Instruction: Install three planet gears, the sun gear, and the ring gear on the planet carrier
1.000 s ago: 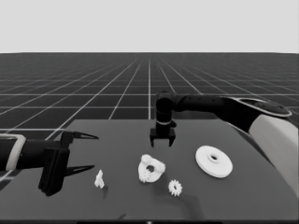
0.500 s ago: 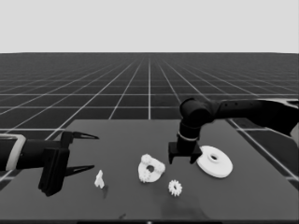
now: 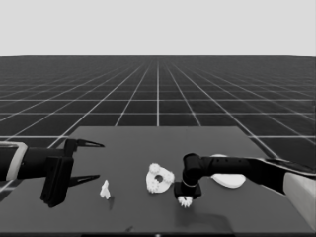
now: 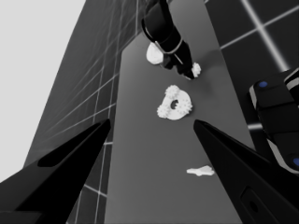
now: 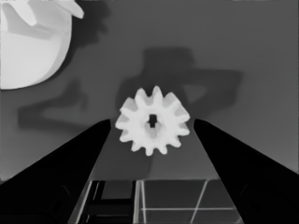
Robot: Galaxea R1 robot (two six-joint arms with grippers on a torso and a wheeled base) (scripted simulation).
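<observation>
Gear (image 5: 152, 121) between spread fingers of right hand (image 5: 152, 140), untouched

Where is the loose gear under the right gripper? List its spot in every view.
Head view: loose gear at the table's near edge, under the right gripper.
Left wrist view: gear beside that gripper.
Right wrist view: gear between the fingers.
Shared landmark: the smaller round part, beside it.

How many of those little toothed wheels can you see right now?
4: one loose gear on the table between the right gripper's open fingers, and three gears sitting on the smaller round part.
</observation>
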